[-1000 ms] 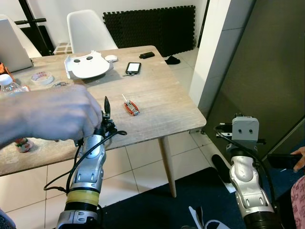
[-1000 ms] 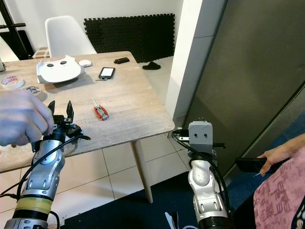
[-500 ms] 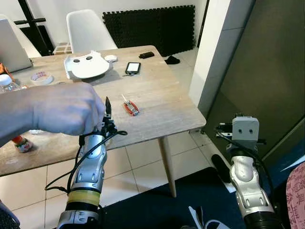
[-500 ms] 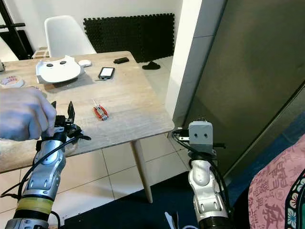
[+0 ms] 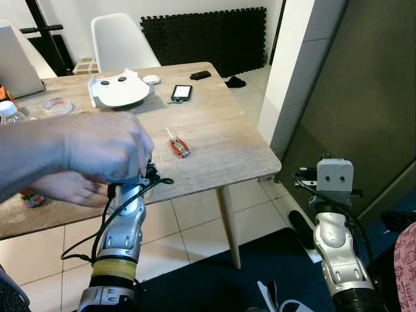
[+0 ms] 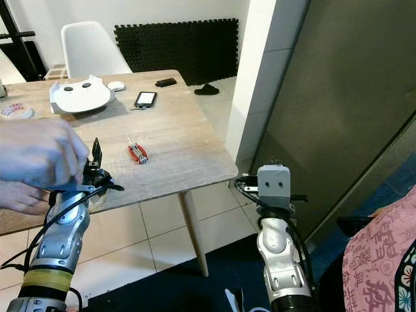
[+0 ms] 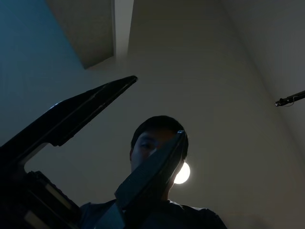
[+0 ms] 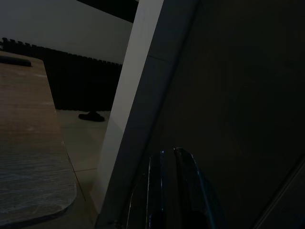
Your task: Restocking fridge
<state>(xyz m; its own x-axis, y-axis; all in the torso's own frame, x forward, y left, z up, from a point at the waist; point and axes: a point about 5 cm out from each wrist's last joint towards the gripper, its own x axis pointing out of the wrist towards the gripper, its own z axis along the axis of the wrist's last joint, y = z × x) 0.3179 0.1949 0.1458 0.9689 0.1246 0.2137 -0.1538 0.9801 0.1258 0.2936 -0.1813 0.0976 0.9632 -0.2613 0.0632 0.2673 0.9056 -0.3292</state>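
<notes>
From my head camera I see a pale wooden table (image 5: 214, 140) ahead and to my left, and on it a white moulded plastic tray with two dark dots (image 5: 117, 90), a black smartphone (image 5: 181, 92), a small red-handled multi-tool (image 5: 178, 147), a roll of tape (image 5: 56, 104) and a clear plastic water bottle with a white cap (image 5: 9, 114) at the far left edge. A person's hand (image 5: 104, 148) is wrapped over my left gripper (image 6: 91, 164), which points upward above the near table edge; one black finger tip (image 6: 96, 148) pokes out beside the knuckles. My right gripper (image 8: 164, 191) is held out beside the table, just above table-top height, pointing toward the tall dark grey fridge door (image 6: 338, 110), which stands shut. A white plastic chair (image 5: 120, 40) and black foam mats (image 5: 208, 36) sit behind the table. In my left wrist view the two black fingers (image 7: 81, 112) stand well spread with nothing between them, aimed up at the ceiling and a person leaning over. In my right wrist view the fingers (image 8: 188, 183) lie nearly together, holding nothing, just beside the fridge's dark panel and the white wall edge (image 8: 131, 109). I judge the restocking has not begun: the door is closed, I carry nothing, and the bottle, the likeliest item to stock, is well apart from both grippers.
</notes>
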